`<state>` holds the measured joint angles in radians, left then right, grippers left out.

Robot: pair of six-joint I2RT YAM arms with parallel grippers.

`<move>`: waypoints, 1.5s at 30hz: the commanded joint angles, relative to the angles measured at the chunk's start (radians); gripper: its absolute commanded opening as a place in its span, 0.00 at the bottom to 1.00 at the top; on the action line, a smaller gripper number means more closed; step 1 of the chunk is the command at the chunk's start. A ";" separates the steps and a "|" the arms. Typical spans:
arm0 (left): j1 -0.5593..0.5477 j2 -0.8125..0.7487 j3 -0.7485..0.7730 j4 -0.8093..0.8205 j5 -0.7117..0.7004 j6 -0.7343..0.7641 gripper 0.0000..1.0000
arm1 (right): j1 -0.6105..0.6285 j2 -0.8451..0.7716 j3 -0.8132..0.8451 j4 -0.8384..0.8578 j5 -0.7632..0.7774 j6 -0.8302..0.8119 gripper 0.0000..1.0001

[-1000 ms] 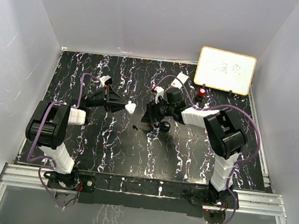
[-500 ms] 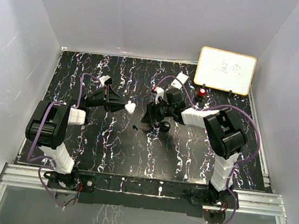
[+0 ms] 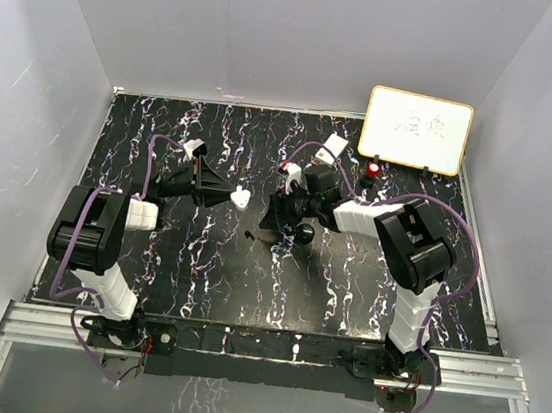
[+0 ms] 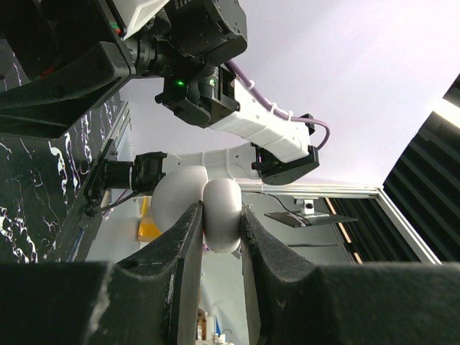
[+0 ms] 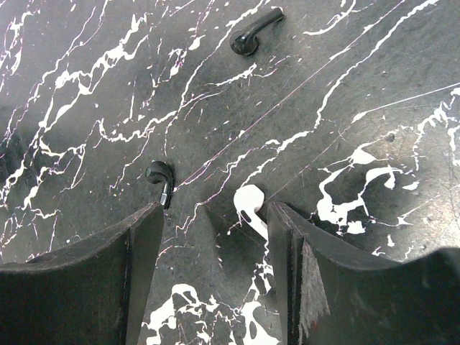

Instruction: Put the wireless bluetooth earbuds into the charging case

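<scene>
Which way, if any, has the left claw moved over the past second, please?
No. The left claw, shut on the white case, sits in the same spot relative to the whiteboard.

Grey walls (image 3: pixel 277 35), black marbled table (image 3: pixel 207 279), whiteboard (image 3: pixel 416 130)

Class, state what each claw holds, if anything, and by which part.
The left claw pinches the white charging case across one of its two rounded lobes. The right claw, open over a white earbud, holds nothing.

earbud (image 5: pixel 249 203) on table (image 5: pixel 86 86), within right end effector (image 5: pixel 215 210), another earbud (image 5: pixel 255 32) ahead
</scene>
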<state>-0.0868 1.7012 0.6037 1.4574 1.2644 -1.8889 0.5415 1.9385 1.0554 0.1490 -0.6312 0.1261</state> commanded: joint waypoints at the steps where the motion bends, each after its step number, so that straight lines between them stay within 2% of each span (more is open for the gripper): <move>1: 0.007 -0.044 -0.004 0.328 0.011 -0.011 0.00 | 0.014 -0.019 -0.020 0.029 0.011 0.001 0.57; 17: 0.010 -0.046 -0.007 0.328 0.012 -0.009 0.00 | 0.031 -0.079 -0.041 0.032 0.122 0.016 0.57; 28: 0.012 -0.047 -0.009 0.329 0.015 -0.010 0.00 | 0.052 -0.091 0.034 -0.082 0.327 -0.060 0.57; 39: 0.016 -0.046 -0.006 0.328 0.022 -0.014 0.00 | 0.149 -0.051 0.069 -0.126 0.445 -0.102 0.57; 45: 0.022 -0.051 -0.005 0.328 0.026 -0.015 0.00 | 0.201 -0.014 0.111 -0.182 0.596 -0.119 0.54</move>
<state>-0.0738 1.7012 0.6014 1.4578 1.2709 -1.8896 0.7132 1.9018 1.1069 0.0013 -0.1680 0.0334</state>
